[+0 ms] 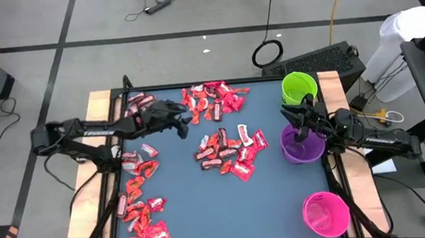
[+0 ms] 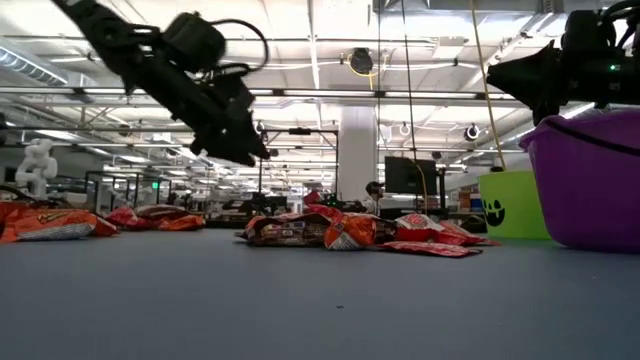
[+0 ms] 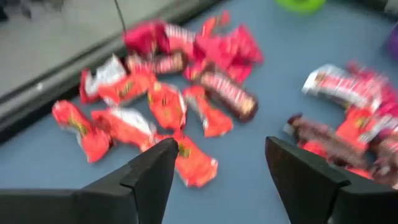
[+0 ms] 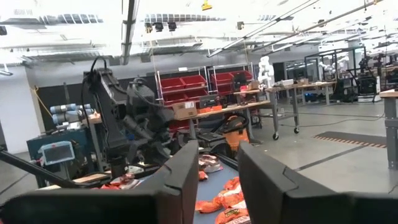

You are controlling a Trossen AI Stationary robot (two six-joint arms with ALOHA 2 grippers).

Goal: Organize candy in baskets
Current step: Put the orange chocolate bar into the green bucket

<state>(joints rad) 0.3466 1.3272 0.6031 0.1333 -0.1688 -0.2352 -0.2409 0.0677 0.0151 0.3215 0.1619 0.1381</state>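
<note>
Above purple basket [image 1: 302, 146] rim: right gripper [image 1: 299, 119].

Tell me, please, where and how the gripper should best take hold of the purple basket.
Probably by the rim of the purple basket, coming straight down with one finger inside the wall and one outside. It stands upright with its mouth open upward, and its round body looks too wide to span.

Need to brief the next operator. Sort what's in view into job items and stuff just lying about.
Job: candy in loose piles on the blue table; green basket, purple basket, pink basket; left gripper open above the candy; right gripper over the purple basket.

Lying about: power strip and cable coil on the floor.
</note>
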